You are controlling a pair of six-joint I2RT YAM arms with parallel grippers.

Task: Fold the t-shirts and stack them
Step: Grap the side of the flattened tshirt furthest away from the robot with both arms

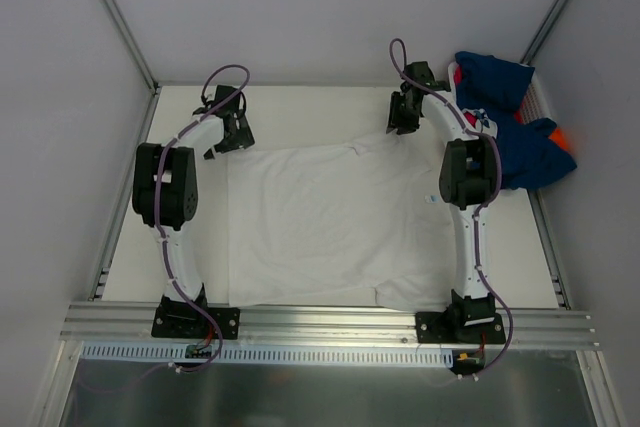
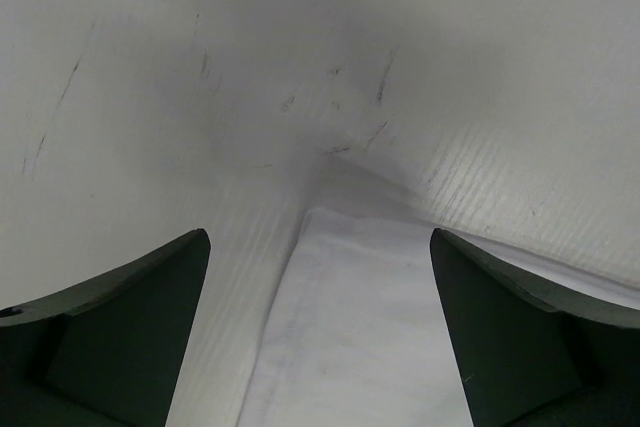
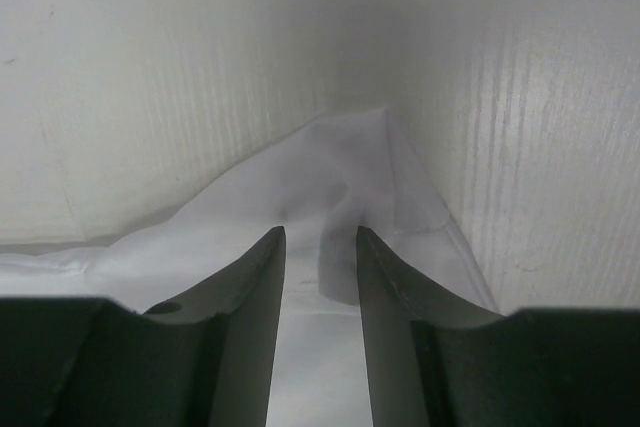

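The worktop [image 1: 300, 107] is white, with plain white walls around it and a metal rail [image 1: 330, 319] along the near edge. A white t-shirt [image 1: 320, 227] lies spread out flat in the middle of the worktop, between the two arms. Its far edge has a small dip in the middle, and its near edge reaches almost to the rail. In the far right corner sits a heap of blue t-shirts [image 1: 505, 117], all bunched up and not folded. A bit of orange cloth [image 1: 563, 137] pokes out on the right side of the heap, and a bit of red cloth [image 1: 457, 75] shows on its far left side. The heap is just to the right of the right arm and away from the white t-shirt. The left end effector [image 2: 320, 239] is down low at the far left corner of the white t-shirt. Its fingers are wide apart, one on each side of that corner, and they hold nothing. The right end effector [image 3: 320, 232] is down low at the far right corner of the white t-shirt. Its fingers are close together with only a thin gap. A small wrinkle of white cloth sits right at the tips, but I cannot tell if the cloth is pinched.
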